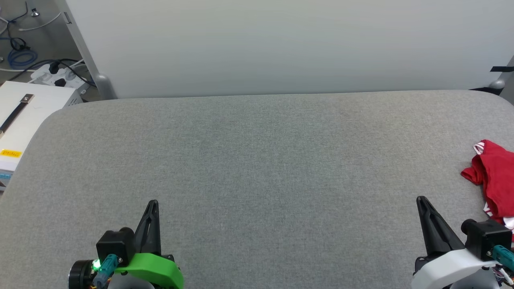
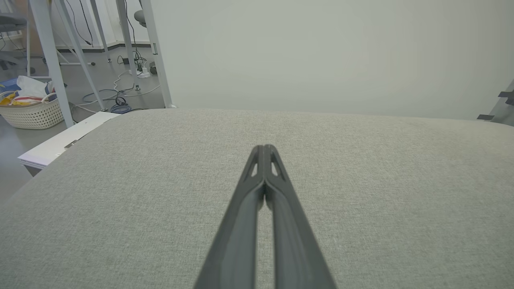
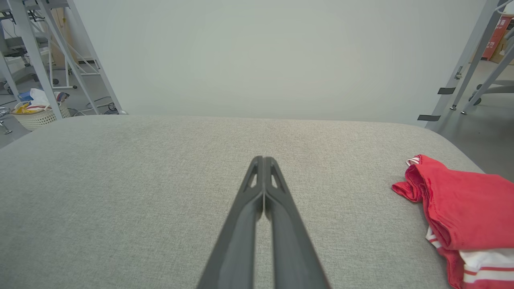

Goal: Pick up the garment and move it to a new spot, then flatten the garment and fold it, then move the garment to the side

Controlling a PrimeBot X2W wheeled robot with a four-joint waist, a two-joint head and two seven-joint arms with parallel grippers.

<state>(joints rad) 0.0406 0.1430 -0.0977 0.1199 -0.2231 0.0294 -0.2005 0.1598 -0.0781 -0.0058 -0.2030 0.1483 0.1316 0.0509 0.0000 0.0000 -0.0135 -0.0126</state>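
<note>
At the near edge of the bench (image 1: pixel 257 160), the left hand (image 1: pixel 152 202) and the right hand (image 1: pixel 420 199) are both clenched, dark fingers pressed tip to tip on nothing. The garment (image 3: pixel 461 204) lies folded at the bench's right edge, near the right hand but apart from it. It is soft red cloth, and the right wrist view brings out its white-and-red striped trim. The bench is grey woven fabric with rounded corners. Beyond it, the left wrist view catches a white lattice basket (image 2: pixel 34 114) on the floor.
</note>
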